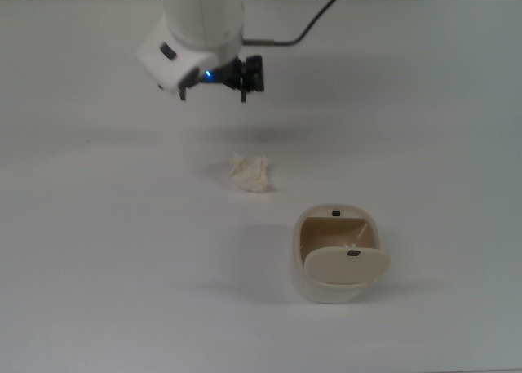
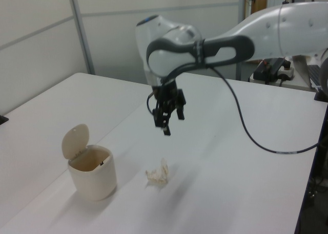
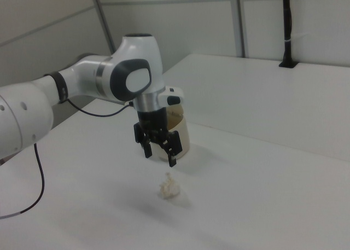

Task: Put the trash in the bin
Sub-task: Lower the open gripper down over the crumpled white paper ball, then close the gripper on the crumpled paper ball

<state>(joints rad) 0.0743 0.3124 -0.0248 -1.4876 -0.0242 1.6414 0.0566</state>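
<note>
With its black two-finger gripper (image 1: 211,94) spread open and empty above the white table (image 1: 424,112), the arm should descend squarely over the small crumpled off-white paper wad (image 1: 251,174), lying just beyond the top view's left of the open-lidded cream plastic bin (image 1: 336,255).

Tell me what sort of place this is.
Probably a robotics lab or office: a robot arm over a bare white table, partition walls behind, and a cluttered desk with equipment nearby.
</note>
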